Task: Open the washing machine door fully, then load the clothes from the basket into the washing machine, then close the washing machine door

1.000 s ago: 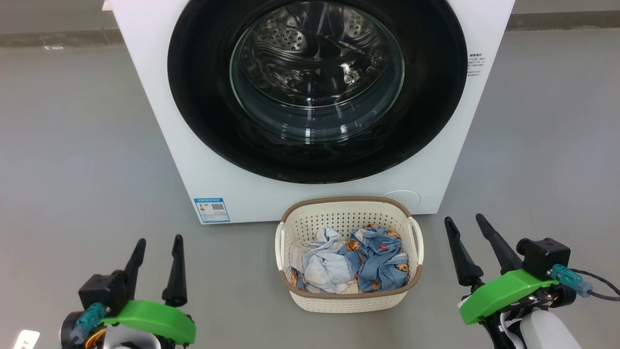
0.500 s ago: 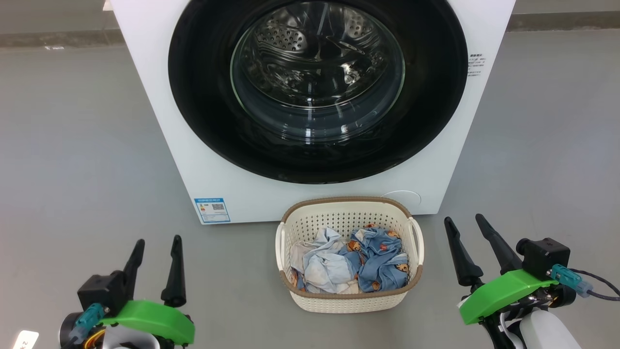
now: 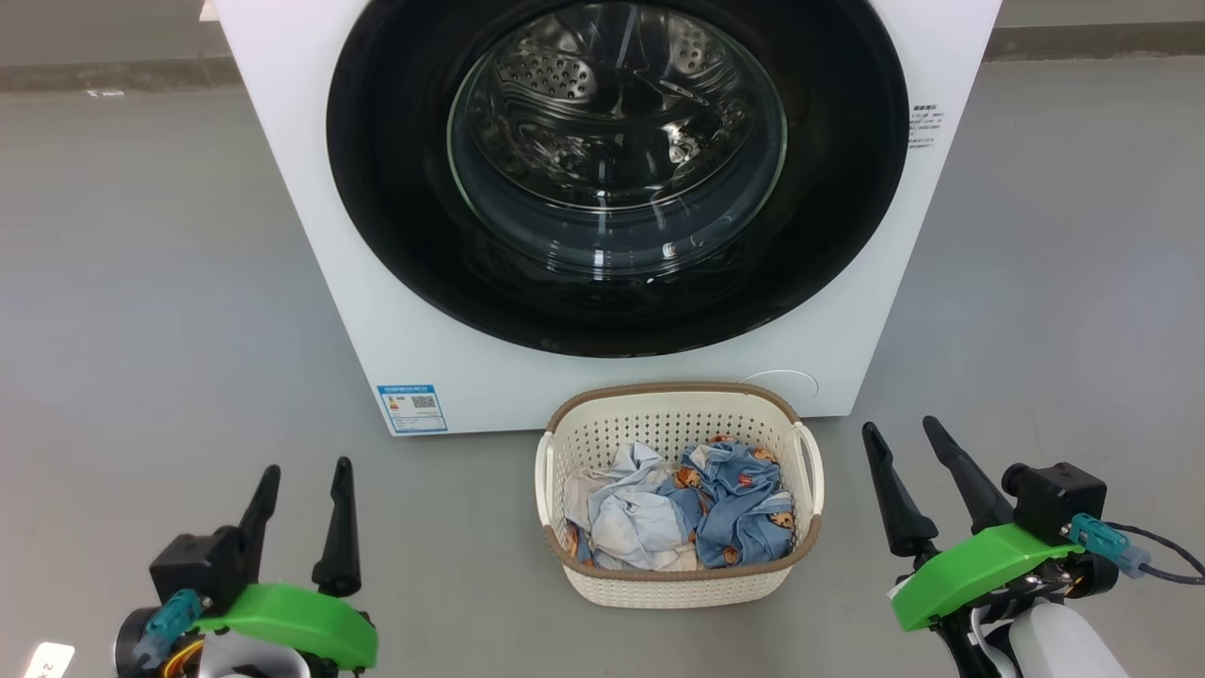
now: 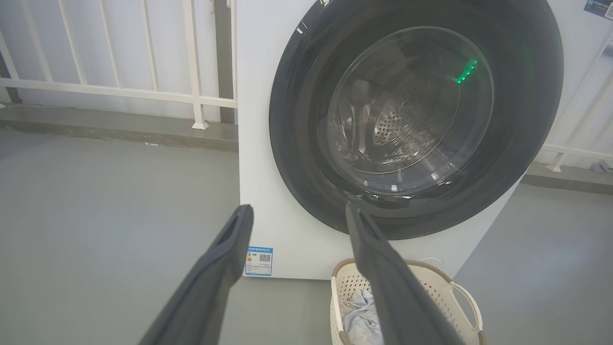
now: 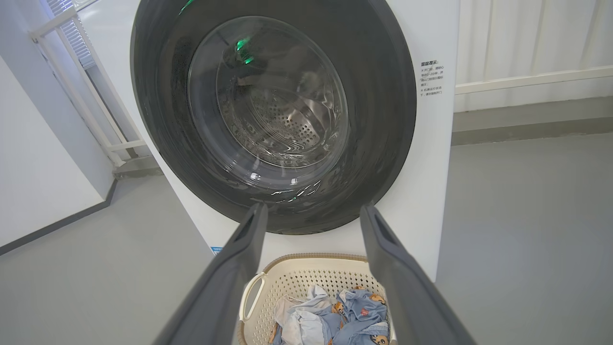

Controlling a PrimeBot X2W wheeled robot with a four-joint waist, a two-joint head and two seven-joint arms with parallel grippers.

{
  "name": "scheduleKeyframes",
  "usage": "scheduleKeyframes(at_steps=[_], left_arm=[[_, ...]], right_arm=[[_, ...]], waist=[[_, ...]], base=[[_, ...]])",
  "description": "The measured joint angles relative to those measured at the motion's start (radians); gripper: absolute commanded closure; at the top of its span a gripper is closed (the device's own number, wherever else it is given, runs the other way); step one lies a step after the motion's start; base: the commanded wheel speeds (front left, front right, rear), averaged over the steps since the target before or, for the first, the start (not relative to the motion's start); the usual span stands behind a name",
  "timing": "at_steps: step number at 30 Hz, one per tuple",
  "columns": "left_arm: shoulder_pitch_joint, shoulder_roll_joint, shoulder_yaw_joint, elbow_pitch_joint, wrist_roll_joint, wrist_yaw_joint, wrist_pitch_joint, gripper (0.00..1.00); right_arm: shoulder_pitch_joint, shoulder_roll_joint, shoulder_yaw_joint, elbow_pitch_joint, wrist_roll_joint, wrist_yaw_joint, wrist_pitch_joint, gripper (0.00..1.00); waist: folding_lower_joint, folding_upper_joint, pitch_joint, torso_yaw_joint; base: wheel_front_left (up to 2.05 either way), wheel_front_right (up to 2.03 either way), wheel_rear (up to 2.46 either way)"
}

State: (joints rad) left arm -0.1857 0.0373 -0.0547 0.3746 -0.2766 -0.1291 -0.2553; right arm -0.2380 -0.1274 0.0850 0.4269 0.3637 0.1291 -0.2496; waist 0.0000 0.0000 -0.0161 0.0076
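Note:
The white washing machine (image 3: pixel 311 188) stands ahead of me, its round black door (image 3: pixel 395 217) shut flat against the front, the steel drum showing through the glass. On the floor right before it sits the cream basket (image 3: pixel 673 584) holding blue and pale clothes (image 3: pixel 678 513) printed with bears. My left gripper (image 3: pixel 306 471) rests open at the lower left, well left of the basket. My right gripper (image 3: pixel 899 428) is open at the lower right, just right of the basket. Both hold nothing. The door (image 4: pixel 297 120) and basket (image 5: pixel 306 273) also appear in the wrist views.
Grey floor (image 3: pixel 141 330) spreads on both sides of the machine. A white railing (image 4: pixel 119 91) and a low kerb run behind it. A white wall (image 5: pixel 38 167) stands at the left of the right wrist view. A blue label (image 3: pixel 411 408) marks the machine's lower left corner.

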Motion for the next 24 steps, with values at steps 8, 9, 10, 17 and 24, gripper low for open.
scheduleKeyframes(at_steps=[8, 9, 10, 17, 24], left_arm=[[0.0, 0.0, 0.0, 0.0, 0.0, 0.0, 0.0, 0.0], [0.0, 0.0, 0.0, 0.0, 0.0, 0.0, 0.0, 0.0], [0.0, 0.0, 0.0, 0.0, 0.0, 0.0, 0.0, 0.0], [0.0, 0.0, 0.002, 0.0, 0.0, 0.0, 0.0, 0.0], [0.0, 0.0, 0.005, 0.0, 0.01, 0.0, 0.0, 0.0]], right_arm=[[0.0, 0.0, 0.0, 0.0, 0.0, 0.0, 0.0, 0.0], [0.0, 0.0, 0.0, 0.0, 0.0, 0.0, 0.0, 0.0], [0.0, 0.0, 0.0, 0.0, 0.0, 0.0, 0.0, 0.0], [0.0, 0.001, 0.0, 0.0, 0.0, 0.0, 0.0, 0.0], [0.0, 0.001, -0.001, 0.0, 0.0, 0.0, 0.0, 0.0]], waist=[[0.0, 0.0, -0.001, 0.0], [0.0, 0.0, -0.001, -0.001], [0.0, 0.0, -0.001, -0.001], [0.0, 0.0, -0.002, -0.001], [0.0, 0.0, -0.001, -0.001]], base=[[0.0, 0.0, 0.0], [0.0, 0.0, 0.0], [0.0, 0.0, 0.0], [0.0, 0.0, 0.0], [0.05, 0.07, -0.12]])
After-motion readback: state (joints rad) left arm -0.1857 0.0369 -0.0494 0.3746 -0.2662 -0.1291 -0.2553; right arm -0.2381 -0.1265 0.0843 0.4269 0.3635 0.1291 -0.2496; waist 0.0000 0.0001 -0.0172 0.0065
